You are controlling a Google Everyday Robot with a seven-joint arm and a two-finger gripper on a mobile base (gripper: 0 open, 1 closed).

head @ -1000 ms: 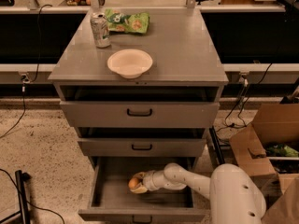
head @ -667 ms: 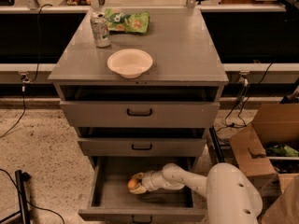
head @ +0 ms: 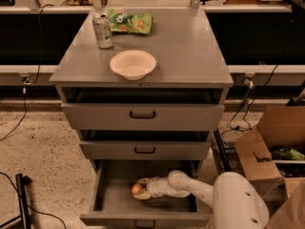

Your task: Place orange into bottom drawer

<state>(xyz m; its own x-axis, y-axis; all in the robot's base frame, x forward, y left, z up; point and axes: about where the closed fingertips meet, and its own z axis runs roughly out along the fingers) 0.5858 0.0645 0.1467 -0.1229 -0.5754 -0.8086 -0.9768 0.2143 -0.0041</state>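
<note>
The orange (head: pixel 137 189) is small and round, down inside the open bottom drawer (head: pixel 110 213), near its floor at centre-left. My gripper (head: pixel 140 189) reaches into the drawer from the right on a white arm (head: pixel 190 189), and its fingers sit around the orange. The drawer is pulled well out, a deep grey box with a dark handle at its front edge. The two upper grey drawers (head: pixel 143 116) are nearly closed.
On the cabinet top stand a white bowl (head: pixel 133 64), a soda can (head: pixel 102 31) and a green chip bag (head: pixel 131 21). An open cardboard box (head: pixel 269 144) sits on the floor at right. Cables and a dark stand (head: pixel 21 199) lie at left.
The arm and the orange have stayed at almost the same spot in the bottom drawer. Nothing else has moved.
</note>
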